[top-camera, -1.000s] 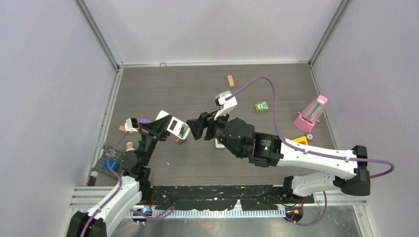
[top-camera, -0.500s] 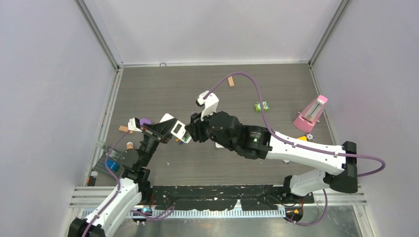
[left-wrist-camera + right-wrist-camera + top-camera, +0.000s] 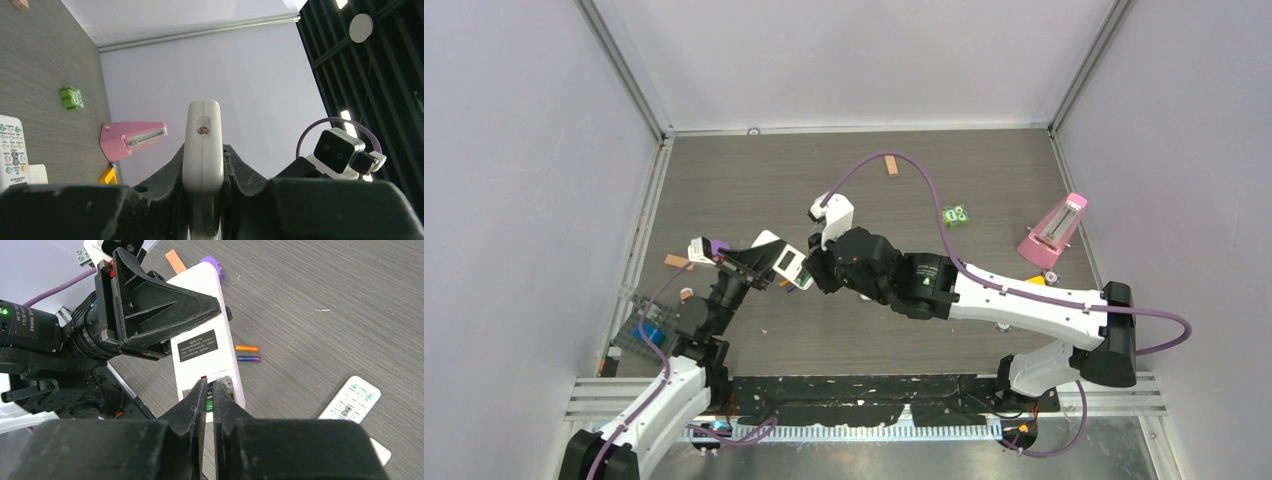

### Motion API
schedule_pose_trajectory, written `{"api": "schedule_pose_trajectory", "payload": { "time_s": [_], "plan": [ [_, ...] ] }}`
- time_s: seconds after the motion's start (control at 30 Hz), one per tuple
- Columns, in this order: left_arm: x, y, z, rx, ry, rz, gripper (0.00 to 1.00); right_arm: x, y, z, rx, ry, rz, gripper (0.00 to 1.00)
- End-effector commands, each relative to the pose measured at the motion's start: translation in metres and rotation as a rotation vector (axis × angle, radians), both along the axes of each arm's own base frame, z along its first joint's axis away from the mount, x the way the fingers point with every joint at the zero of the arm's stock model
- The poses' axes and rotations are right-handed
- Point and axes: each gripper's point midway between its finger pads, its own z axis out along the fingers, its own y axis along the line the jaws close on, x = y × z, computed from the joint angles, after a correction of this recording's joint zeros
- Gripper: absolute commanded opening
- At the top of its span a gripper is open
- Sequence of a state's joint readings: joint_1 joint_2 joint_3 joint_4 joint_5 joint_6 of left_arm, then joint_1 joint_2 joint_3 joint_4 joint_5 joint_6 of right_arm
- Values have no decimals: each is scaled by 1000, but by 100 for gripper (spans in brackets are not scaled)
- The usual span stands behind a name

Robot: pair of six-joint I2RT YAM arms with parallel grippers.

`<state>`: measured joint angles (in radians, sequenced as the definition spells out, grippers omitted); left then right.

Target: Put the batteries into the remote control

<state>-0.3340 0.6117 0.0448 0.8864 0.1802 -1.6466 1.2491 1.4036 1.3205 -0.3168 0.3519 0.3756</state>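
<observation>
Our right gripper (image 3: pixel 210 390) has its fingers drawn to a thin slit, tips at the open compartment end of the remote control (image 3: pixel 207 340); we cannot tell whether anything is pinched between them. The remote control hangs above the table (image 3: pixel 754 180), labelled back toward the right wrist, and beyond the tips our left gripper (image 3: pixel 165 315) is clamped across its middle. Just right of the tips, past the long edge of the remote control, the orange battery (image 3: pixel 246 348) and the blue-purple battery (image 3: pixel 248 359) lie side by side on the table, near each other. Further right lies a second remote (image 3: pixel 352 400); between it and the batteries the wood is bare. In the top view, our right arm reaches high and diagonal from its base at the near right. Our left arm rises from the near left, its wrist turned toward the centre.
</observation>
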Motion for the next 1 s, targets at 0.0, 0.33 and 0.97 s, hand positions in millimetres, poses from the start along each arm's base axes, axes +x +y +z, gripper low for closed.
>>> {"api": "schedule_pose_trajectory", "payload": {
  "time_s": [0.0,0.33,0.97],
  "plan": [
    [-8,1,40,-49,-116,-13,0,2,2,25,52,-12,-9,14],
    [-2,0,37,-47,-72,-11,0,14,-14,57,23,-97,-63,56],
    [10,-28,40,-45,48,-172,0,4,-9,11,-612,-197,141,93]
  ]
}}
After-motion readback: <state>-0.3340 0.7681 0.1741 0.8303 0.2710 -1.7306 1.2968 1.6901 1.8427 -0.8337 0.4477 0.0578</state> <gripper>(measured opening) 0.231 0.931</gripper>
